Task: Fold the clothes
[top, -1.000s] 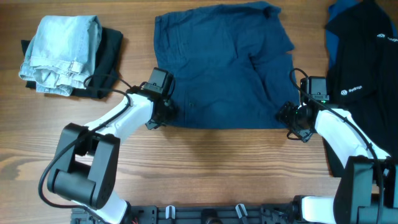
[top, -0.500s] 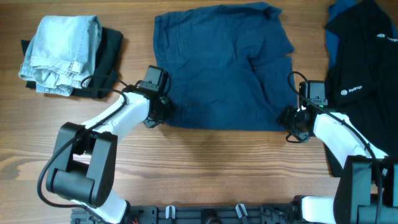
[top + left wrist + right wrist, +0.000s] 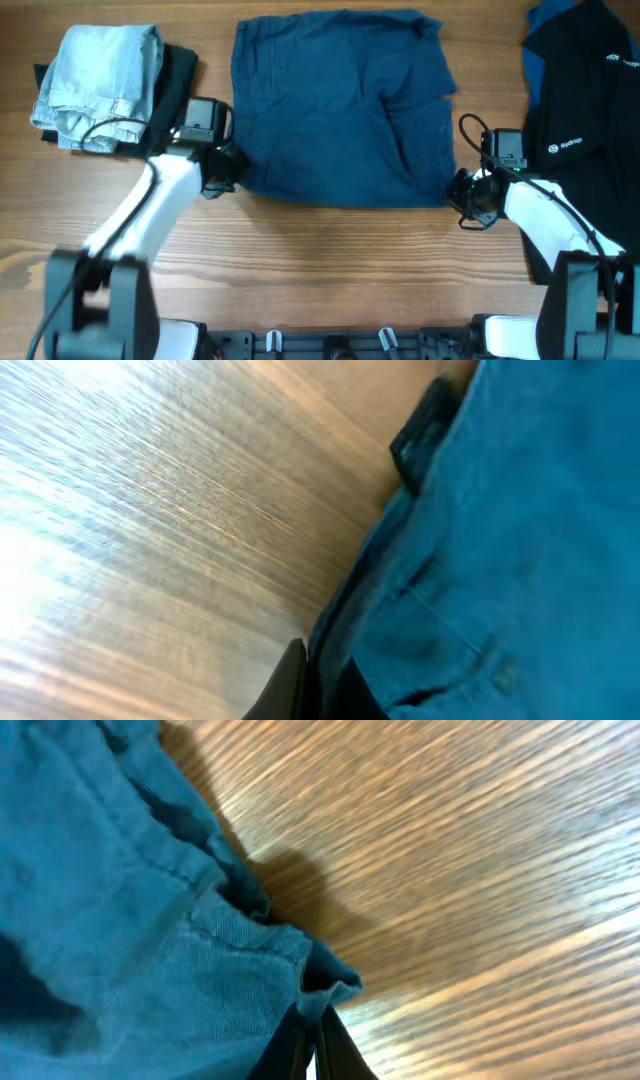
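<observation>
Denim pile (image 3: 95, 85) on a black piece (image 3: 182, 75) sits far left on the surface (image 3: 330, 280). Just right of it, the left claw (image 3: 222, 172) is clamped closed on the lower-left hem of the navy shorts (image 3: 340, 100). The shorts lie spread flat, top centre of the surface. The right claw (image 3: 470, 195) is closed on the lower-right corner; the right wrist view shows only a thin tip of cloth in it. The logo garment (image 3: 585, 110) is far right, apart from the shorts.

Risk: the right hold is shallow, so more sideways tension likely pulls the corner out. The left claw is near the denim pile and further leftward travel could bump it.

Versus a second ago: the left arm has swung left, the shorts have slid left and up and look flatter, and the right claw has hardly moved.
</observation>
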